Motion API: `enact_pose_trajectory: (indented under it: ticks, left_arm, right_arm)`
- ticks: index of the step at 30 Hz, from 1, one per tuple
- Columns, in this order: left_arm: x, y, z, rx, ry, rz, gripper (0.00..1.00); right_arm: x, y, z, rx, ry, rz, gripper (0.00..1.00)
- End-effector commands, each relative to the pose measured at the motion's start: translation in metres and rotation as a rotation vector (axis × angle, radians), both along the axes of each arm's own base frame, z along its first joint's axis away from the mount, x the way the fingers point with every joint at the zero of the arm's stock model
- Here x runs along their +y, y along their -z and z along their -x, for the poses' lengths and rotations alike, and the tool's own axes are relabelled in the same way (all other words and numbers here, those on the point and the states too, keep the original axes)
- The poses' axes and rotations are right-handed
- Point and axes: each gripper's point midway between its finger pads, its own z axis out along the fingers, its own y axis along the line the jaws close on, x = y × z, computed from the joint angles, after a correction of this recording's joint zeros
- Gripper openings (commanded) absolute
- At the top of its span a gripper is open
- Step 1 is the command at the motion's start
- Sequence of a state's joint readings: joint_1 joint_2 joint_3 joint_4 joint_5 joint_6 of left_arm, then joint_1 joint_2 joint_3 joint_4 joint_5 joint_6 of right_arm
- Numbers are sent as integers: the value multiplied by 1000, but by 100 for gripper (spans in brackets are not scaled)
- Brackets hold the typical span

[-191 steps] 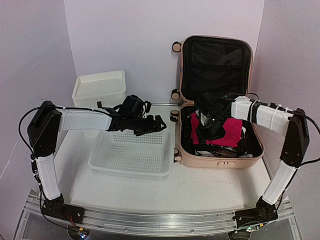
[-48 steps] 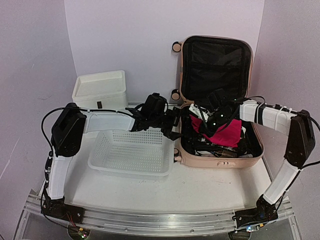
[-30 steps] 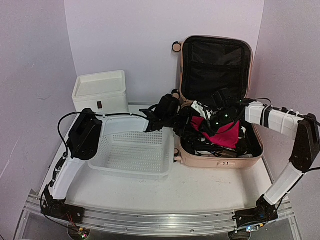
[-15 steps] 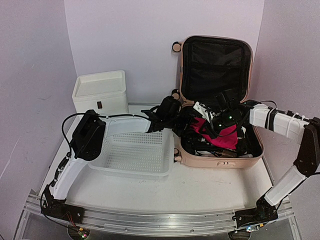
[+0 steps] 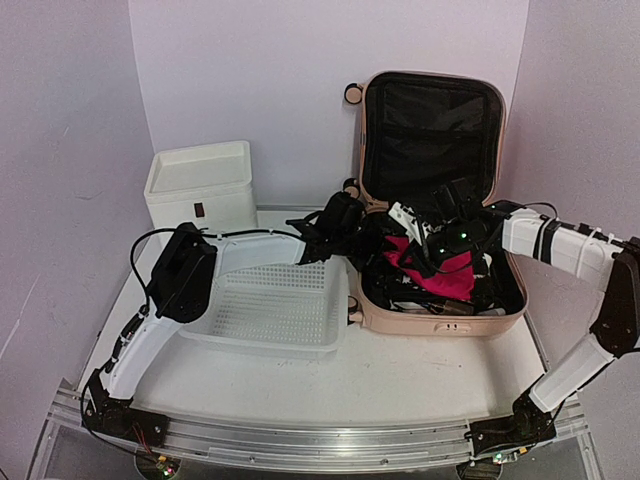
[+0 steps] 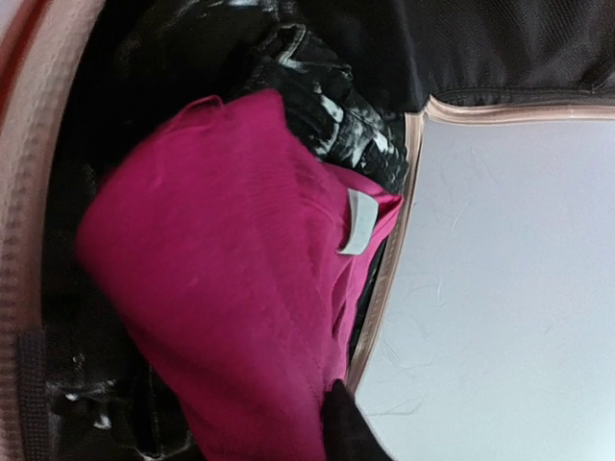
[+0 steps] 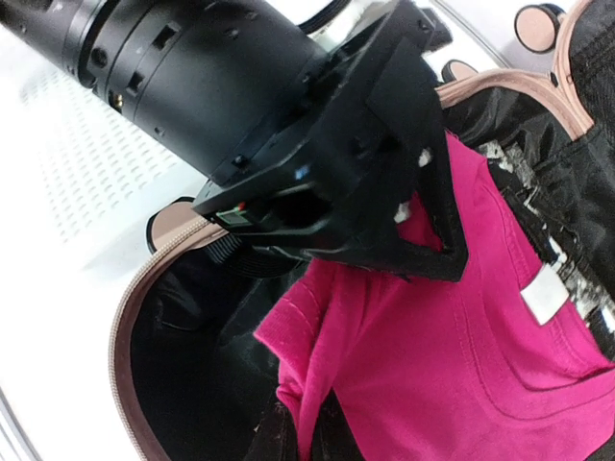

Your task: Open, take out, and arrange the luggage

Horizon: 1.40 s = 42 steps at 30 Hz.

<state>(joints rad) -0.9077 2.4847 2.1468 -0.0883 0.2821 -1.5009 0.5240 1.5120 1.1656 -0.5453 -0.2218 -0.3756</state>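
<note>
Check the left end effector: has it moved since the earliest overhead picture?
Yes. The left end effector went right, from over the white basket to the pink garment inside the luggage.

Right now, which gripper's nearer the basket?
Left. The left gripper is at the suitcase's left edge, beside the basket's far corner; right gripper is farther in, gripping the pink shirt.

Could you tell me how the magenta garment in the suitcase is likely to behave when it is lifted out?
The magenta garment looks floppy: it creases and droops over the black clothes. Probably light, being thin knit. It may snag or drag those neighbours along.
</note>
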Motion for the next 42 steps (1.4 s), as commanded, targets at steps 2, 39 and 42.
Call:
enact_pose_trajectory:
  ticks: [2,39,42]
  left_arm:
    - [11,-80,-3,-278,31,8,14]
    - [192,-77,94,-556,161,-441,0]
    - [205,-73,100,-552,154,-457,0]
  right_arm:
    - [8,-32,9,24,60,-119,16]
    - [-44,-81,23,67,412,-104,63]
    - [-43,-81,22,74,411,-104,63]
